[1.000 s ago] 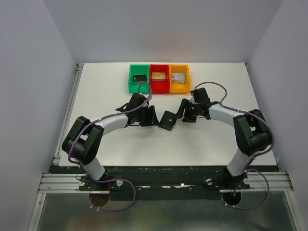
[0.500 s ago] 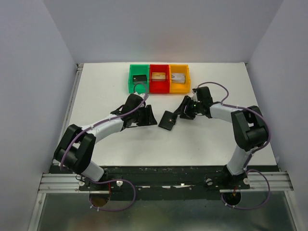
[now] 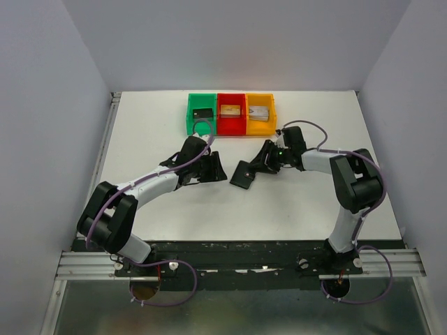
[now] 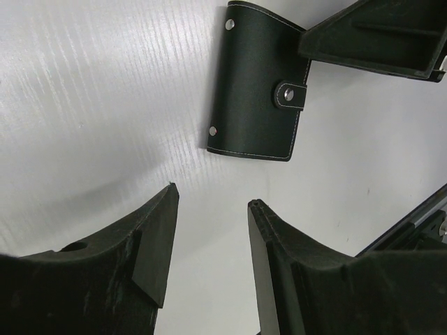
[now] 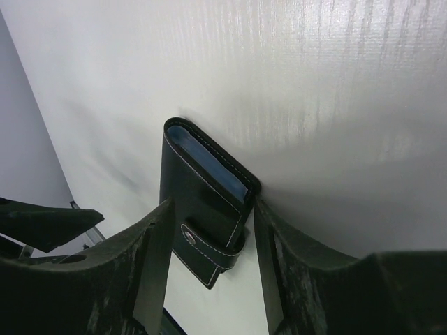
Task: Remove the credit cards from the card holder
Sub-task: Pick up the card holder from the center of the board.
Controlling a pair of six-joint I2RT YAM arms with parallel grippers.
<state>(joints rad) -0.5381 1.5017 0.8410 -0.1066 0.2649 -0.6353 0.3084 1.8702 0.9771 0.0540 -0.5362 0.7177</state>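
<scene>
The card holder point(image 3: 244, 173), a shut black wallet with a snap strap, lies on the white table between the two arms. It also shows in the left wrist view point(image 4: 255, 84). My right gripper point(image 3: 260, 162) straddles its strap end point(image 5: 202, 195), and both fingers point(image 5: 260, 216) are still open around it. Only blue-grey lining shows at its far edge; the credit cards are hidden. My left gripper point(image 3: 221, 173) stands open and empty a little left of the card holder, its jaws point(image 4: 213, 195) over bare table.
A green bin point(image 3: 201, 129), a red bin point(image 3: 231, 130) and a yellow bin point(image 3: 260, 130) stand in a row at the back, each with a small block inside. White table lies to the left, right and front of the arms.
My right gripper has slid left onto the card holder and its jaws have narrowed around it. The left gripper has drawn back to the left, away from the card holder.
</scene>
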